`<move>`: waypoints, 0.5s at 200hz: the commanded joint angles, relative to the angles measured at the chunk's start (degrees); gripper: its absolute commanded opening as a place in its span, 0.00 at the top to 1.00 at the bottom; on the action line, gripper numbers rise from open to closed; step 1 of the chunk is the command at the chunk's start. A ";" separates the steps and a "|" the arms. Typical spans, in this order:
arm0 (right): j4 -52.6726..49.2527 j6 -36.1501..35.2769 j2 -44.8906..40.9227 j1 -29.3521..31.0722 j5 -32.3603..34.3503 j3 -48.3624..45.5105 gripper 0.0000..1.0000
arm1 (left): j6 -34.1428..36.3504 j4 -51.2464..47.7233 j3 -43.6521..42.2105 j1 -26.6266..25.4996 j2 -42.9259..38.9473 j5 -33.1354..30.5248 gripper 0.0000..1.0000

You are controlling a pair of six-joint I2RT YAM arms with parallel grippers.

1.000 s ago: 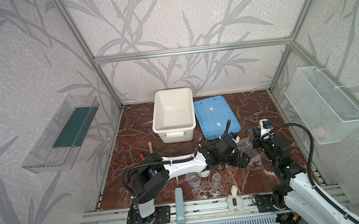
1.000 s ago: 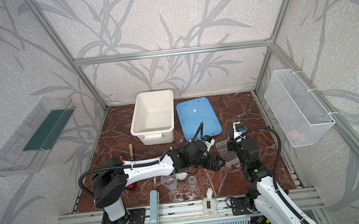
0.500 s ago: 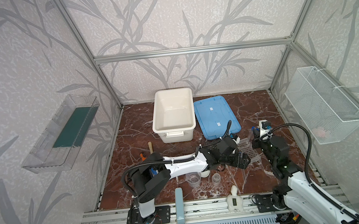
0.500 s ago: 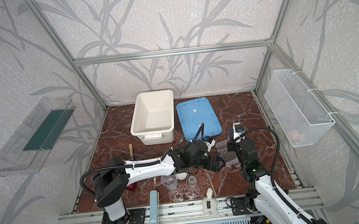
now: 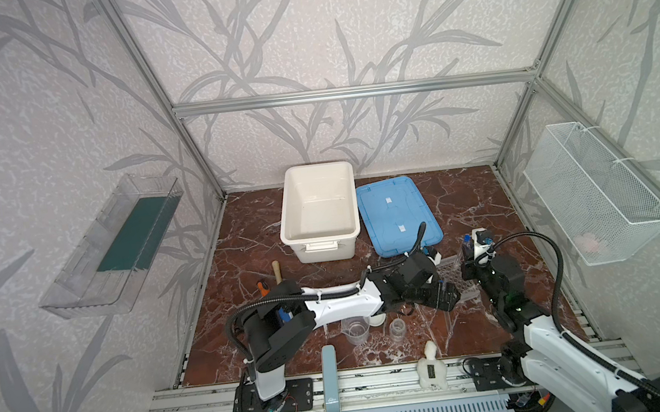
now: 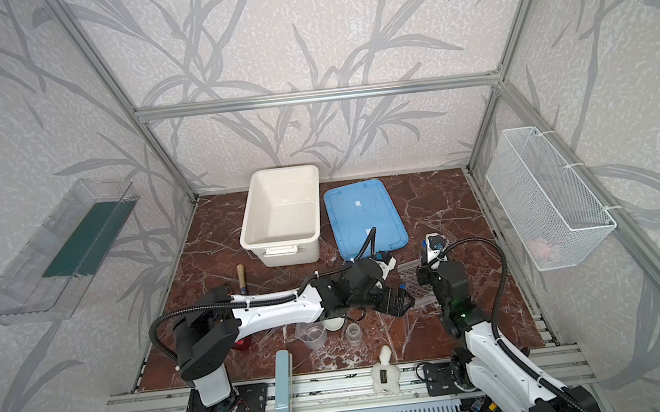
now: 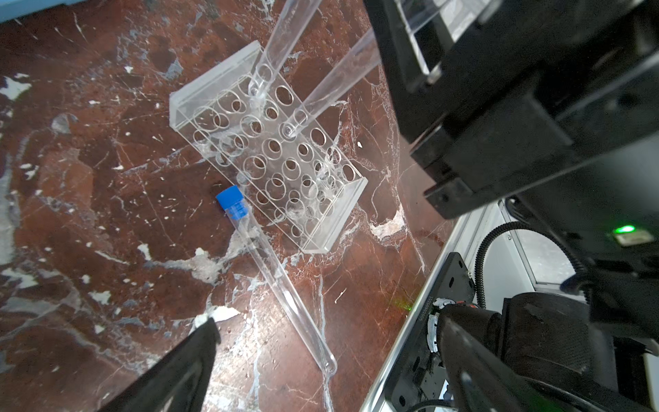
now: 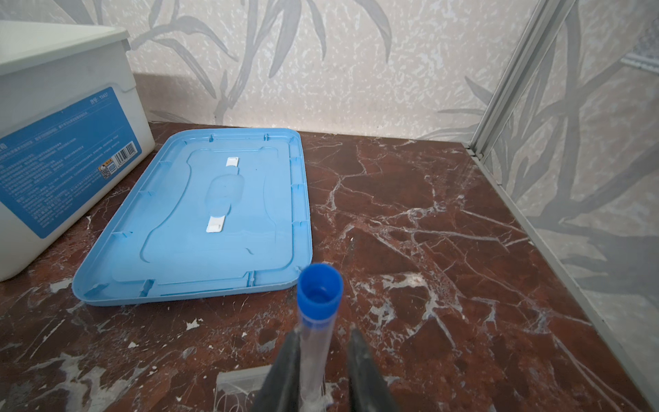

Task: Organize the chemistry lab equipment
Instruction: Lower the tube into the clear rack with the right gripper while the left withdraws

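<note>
The clear perforated rack [image 7: 267, 157] stands on the marble floor, with two clear test tubes [image 7: 281, 46] upright in its holes. My right gripper [image 8: 322, 339] is around one blue-capped tube [image 8: 320, 289]. Its jaws are open: the tube leans on one finger [image 8: 289, 356], with a gap to the other. A third blue-capped tube [image 7: 278, 271] lies flat beside the rack, its rounded end between the wide-open fingers of my left gripper [image 7: 328, 356]. In both top views the beaker [image 5: 356, 329], small cup [image 5: 397, 328] and white dish [image 5: 375, 319] sit under the left arm.
A white bin [image 5: 318, 212] and a blue lid [image 5: 396, 216] lie at the back. A wooden-handled trowel [image 5: 276, 269] and a red-handled tool [image 5: 261, 285] sit at the left. A wire basket [image 5: 594, 196] hangs on the right wall, a clear shelf [image 5: 115, 246] on the left.
My right gripper's jaws have parted a little from the tube standing in the rack. The left arm has stayed where it was, open.
</note>
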 commanded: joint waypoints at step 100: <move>-28.90 12.29 -18.57 0.13 7.27 9.33 0.05 | 5.61 -22.90 13.23 -3.43 5.75 -10.44 0.04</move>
